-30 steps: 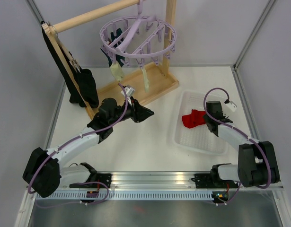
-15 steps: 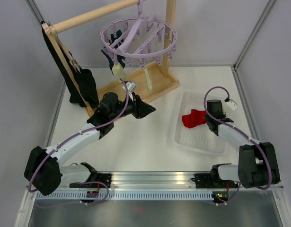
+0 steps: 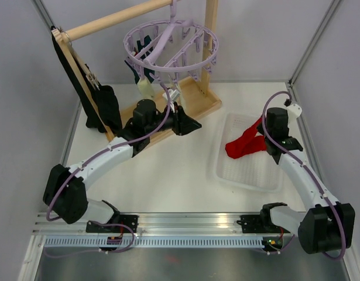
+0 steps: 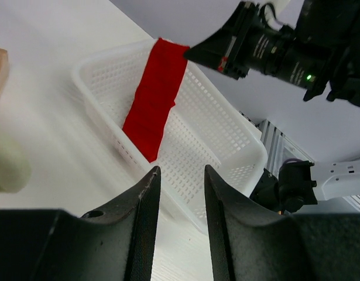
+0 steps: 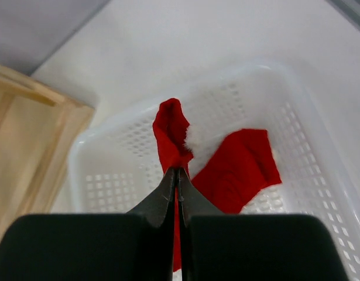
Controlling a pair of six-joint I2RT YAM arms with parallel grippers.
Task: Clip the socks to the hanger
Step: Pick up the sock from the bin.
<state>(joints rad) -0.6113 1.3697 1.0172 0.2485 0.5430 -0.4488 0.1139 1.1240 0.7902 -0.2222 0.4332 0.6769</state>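
Rack (image 3: 109, 20): one, wooden. Hanger (image 3: 162, 40): one, hung off it, carrying one dark teal sock (image 3: 146, 44) and two cream socks (image 3: 145, 88) that I can count. Basket (image 3: 247, 170): one. Red sock (image 4: 156, 96) dangles over it, right gripper (image 5: 175, 172) pinching its top end. Light, limp, non-fragile; grip near the cuff. Left gripper (image 4: 181, 172) slightly spread, empty.

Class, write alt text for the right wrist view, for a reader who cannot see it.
The right tool, shut, pinches a red sock above a white mesh basket, where more red fabric lies. A wooden base sits at left.
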